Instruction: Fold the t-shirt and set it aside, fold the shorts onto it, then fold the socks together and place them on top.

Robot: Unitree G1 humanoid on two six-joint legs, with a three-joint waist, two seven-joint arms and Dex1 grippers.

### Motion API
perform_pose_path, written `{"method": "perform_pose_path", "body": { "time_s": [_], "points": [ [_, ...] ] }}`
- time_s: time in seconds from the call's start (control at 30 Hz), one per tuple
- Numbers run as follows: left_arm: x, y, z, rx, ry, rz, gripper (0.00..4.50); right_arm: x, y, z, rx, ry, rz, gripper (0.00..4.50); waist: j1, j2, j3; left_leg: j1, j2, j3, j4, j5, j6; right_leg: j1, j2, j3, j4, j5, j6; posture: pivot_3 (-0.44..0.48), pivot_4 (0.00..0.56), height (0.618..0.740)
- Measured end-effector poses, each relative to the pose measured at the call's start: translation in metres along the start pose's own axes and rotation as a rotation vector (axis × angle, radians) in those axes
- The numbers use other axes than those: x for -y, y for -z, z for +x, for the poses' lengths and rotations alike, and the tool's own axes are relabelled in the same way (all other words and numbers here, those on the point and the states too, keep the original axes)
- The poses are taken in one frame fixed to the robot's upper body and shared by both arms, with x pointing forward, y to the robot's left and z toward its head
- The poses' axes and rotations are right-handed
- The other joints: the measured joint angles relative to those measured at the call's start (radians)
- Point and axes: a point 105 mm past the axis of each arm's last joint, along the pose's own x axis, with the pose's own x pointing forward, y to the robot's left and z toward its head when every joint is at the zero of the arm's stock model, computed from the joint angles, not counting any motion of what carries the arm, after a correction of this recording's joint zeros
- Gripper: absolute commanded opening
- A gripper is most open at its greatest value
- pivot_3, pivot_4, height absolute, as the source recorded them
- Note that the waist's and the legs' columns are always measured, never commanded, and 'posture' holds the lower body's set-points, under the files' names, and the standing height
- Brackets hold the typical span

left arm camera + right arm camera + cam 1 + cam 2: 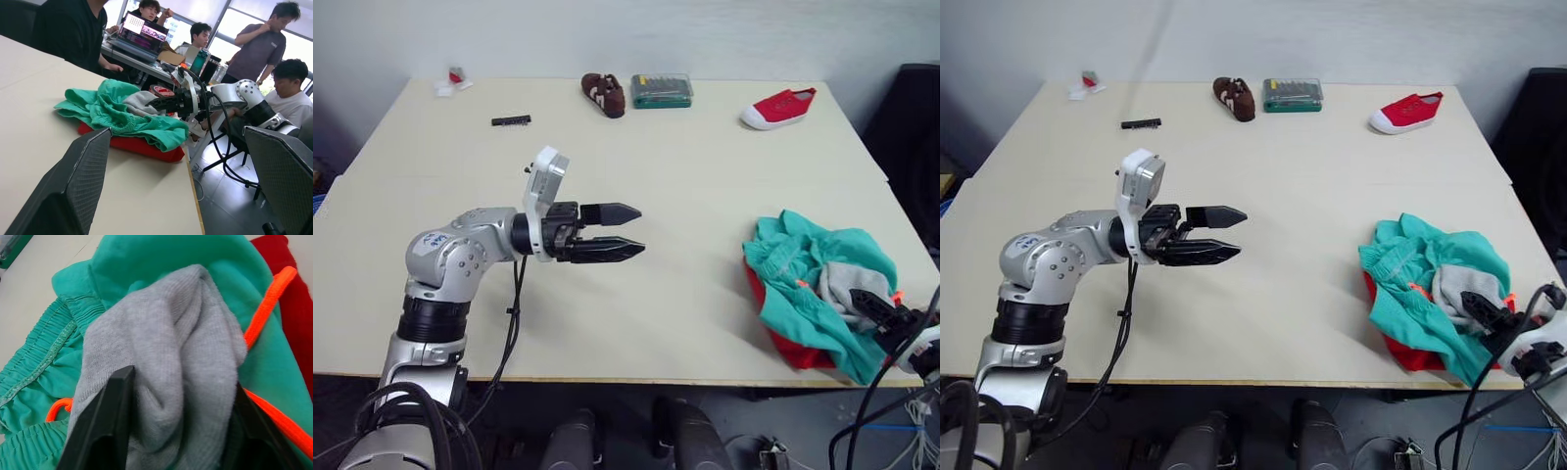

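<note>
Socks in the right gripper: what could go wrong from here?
1. The right gripper straddles the socks with the orange drawstring close beside its fingers; lifting could snag the drawstring and drag the shorts along.
2. The pile sits near the table edge, with the t-shirt at the bottom; a tug could pull it over the edge.
3. The left gripper hovers open far away, so nothing pins the pile down.
</note>
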Motion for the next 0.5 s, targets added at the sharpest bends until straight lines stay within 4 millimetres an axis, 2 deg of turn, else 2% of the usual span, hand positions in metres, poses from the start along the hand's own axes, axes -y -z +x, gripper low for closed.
{"method": "perform_pose_path", "body": {
  "time_s": [0.13,0.3,0.4,0.5],
  "points": [
    [-0.005,0.006,-0.005,-0.018,0.004,-0.034,4.5,0.001,-0.005,-0.032,-0.023,0.029,-0.206,4.48,0.017,0.001,0.0,-0.001,-0.001,0.001,0.0,-0.001,0.002,0.0,0.0,0.0,-0.003,0.0,0.001,0.0,0.15,0.74],
    [-0.008,0.005,-0.024,-0.058,0.001,-0.054,4.5,-0.003,-0.037,-0.085,-0.004,0.008,-0.516,4.48,0.021,0.001,0.001,-0.001,0.002,0.0,0.001,-0.007,0.009,0.003,0.009,0.0,-0.011,0.002,0.005,0.0,0.15,0.74],
    [-0.004,-0.002,-0.04,-0.092,0.005,-0.052,4.5,-0.006,-0.052,-0.12,-0.059,-0.048,-0.707,4.48,0.02,0.001,0.001,0.001,0.006,0.0,0.002,-0.01,0.008,0.008,0.011,0.0,-0.016,0.002,0.004,0.0,0.15,0.74],
    [0.0,-0.005,-0.051,-0.11,0.009,-0.067,4.5,-0.011,-0.065,-0.14,-0.087,-0.11,-0.824,4.48,0.015,0.001,0.001,0.003,0.01,-0.001,0.002,-0.014,0.008,0.012,0.011,-0.001,-0.021,0.001,0.003,0.0,0.15,0.74]
  ]
}}
